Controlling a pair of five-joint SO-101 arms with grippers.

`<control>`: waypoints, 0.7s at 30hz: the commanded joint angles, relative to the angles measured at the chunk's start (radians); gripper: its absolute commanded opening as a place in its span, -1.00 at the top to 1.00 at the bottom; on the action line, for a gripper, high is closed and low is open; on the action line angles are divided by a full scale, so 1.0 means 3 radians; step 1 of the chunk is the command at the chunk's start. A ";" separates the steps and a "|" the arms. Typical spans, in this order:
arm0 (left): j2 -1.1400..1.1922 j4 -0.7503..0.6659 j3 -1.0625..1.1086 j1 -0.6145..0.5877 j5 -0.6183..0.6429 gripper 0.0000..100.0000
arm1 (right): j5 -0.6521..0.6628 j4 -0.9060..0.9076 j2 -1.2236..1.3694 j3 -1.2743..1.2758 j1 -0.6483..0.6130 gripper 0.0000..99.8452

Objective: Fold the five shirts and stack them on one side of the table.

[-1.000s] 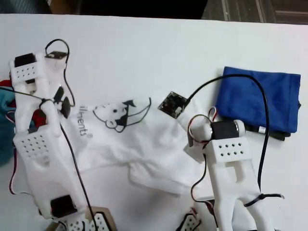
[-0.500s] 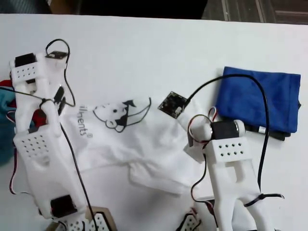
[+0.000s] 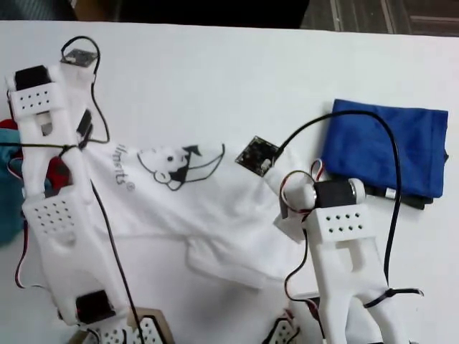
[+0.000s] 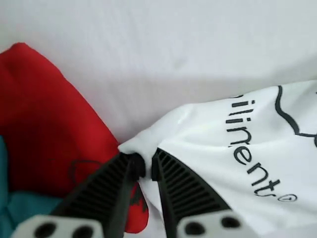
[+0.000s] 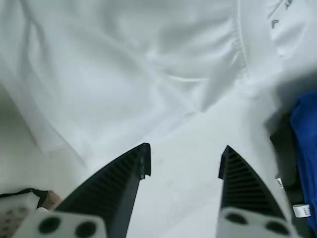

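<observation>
left pincer (image 4: 147, 163): pressed together on a bunched corner of the white shirt (image 3: 208, 201), at the end that carries the printed lettering (image 4: 247, 148).
right pincer (image 5: 184, 151): spread wide, with nothing but bare tabletop (image 3: 215, 79) between the fingers; hangs at the shirt's opposite end.
key relation: cloth edge just ahead of the right pincer's tips, not between them; probably calls for a short advance toward the cloth before closing.
long axis: runs across the tabletop from the left pincer to the right pincer, lettering toward the left end.
nearer arm: left for the printed end, already gripped; right for the plain end with the stitched hem.
white shirt, material: thin soft knit, limp and rumpled; lies mid-tabletop, mostly flat, with one loose flap sticking out toward the arms' bases.
blue shirt (image 3: 384, 147): folded into a neat rectangle on the right side of the tabletop, resting on a dark layer (image 3: 416, 202), perhaps another folded shirt; near the right arm.
red shirt (image 4: 44, 124): matte, unfolded heap just beside the left pincer, touching a teal cloth (image 4: 17, 210).
handling guess: likely to sag and drag unless both ends lift together.
</observation>
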 commanded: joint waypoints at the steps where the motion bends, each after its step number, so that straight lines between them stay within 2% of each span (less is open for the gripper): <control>1: -0.0087 0.0056 -0.0253 0.0015 -0.0041 0.95 | -0.0031 -0.0043 0.0013 -0.0128 -0.0013 0.55; 9: -0.0286 -0.0031 -0.0289 0.0061 -0.0184 0.95 | -0.0031 -0.0043 0.0018 -0.0128 -0.0013 0.55; 15: 0.0164 -0.0164 -0.0320 0.0056 -0.0184 0.94 | -0.0031 -0.0049 0.0018 -0.0123 -0.0013 0.55; 18: 0.0332 -0.0159 -0.0320 0.0046 -0.0184 0.94 | -0.0041 -0.0233 0.0023 -0.0123 -0.0013 0.55; 21: 0.0317 -0.0153 -0.0325 0.0010 -0.0164 0.94 | -0.0450 -0.0678 0.0028 -0.0123 0.0008 0.55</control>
